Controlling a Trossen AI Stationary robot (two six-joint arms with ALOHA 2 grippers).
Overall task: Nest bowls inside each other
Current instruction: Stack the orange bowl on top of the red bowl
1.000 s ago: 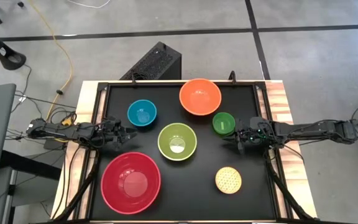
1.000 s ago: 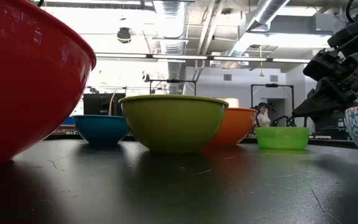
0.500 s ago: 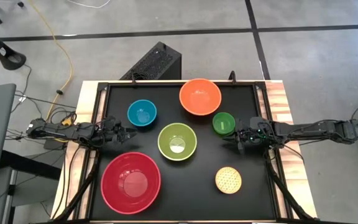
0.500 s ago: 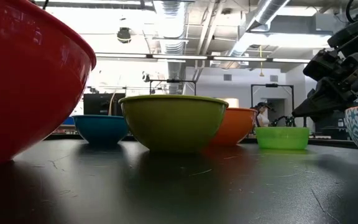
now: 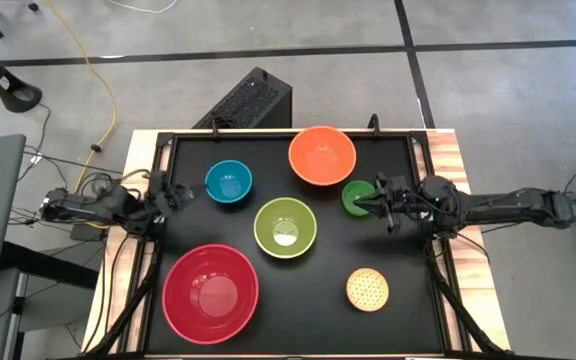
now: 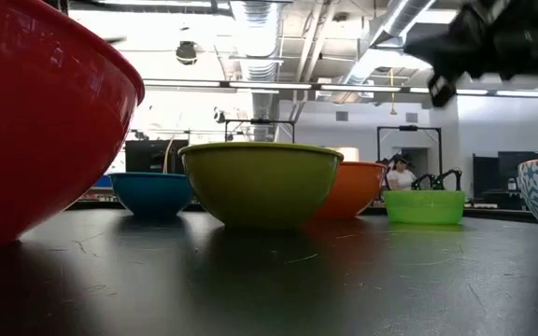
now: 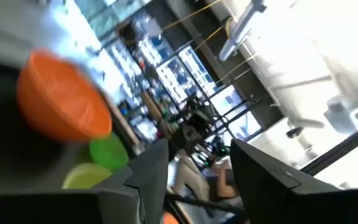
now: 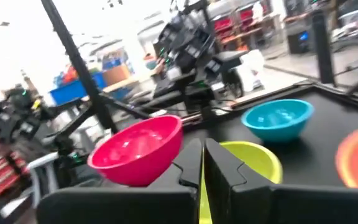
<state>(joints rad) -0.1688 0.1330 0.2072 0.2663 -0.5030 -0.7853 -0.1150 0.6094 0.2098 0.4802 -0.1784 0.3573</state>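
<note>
Six bowls stand apart, upright on their bases, on the black table top [image 5: 408, 250]: red [image 5: 210, 292], lime green [image 5: 285, 227], blue [image 5: 228, 183], orange [image 5: 322, 155], smallest bright green [image 5: 357, 197], patterned yellow [image 5: 367, 289]. My left gripper [image 5: 176, 194] hangs open at the table's left edge, left of the blue bowl. At the right, my right gripper [image 5: 374, 205] is shut, raised high [image 6: 442, 79] above the bright green bowl's right rim, pointing about level toward the table's left. Neither holds anything.
A raised black rim [image 5: 420, 160] frames the table top, with wooden strips [image 5: 460, 170] outside it. A dark box [image 5: 248, 100] sits on the floor behind the table's far edge. Bare table top lies between the lime green and patterned yellow bowls.
Both grippers have risen in the last half second and tipped up from pointing downward to about level. In the low view the right gripper has gone from beside the bright green bowl to the picture's top. The left gripper has drawn back toward the left edge. No bowl has moved.
</note>
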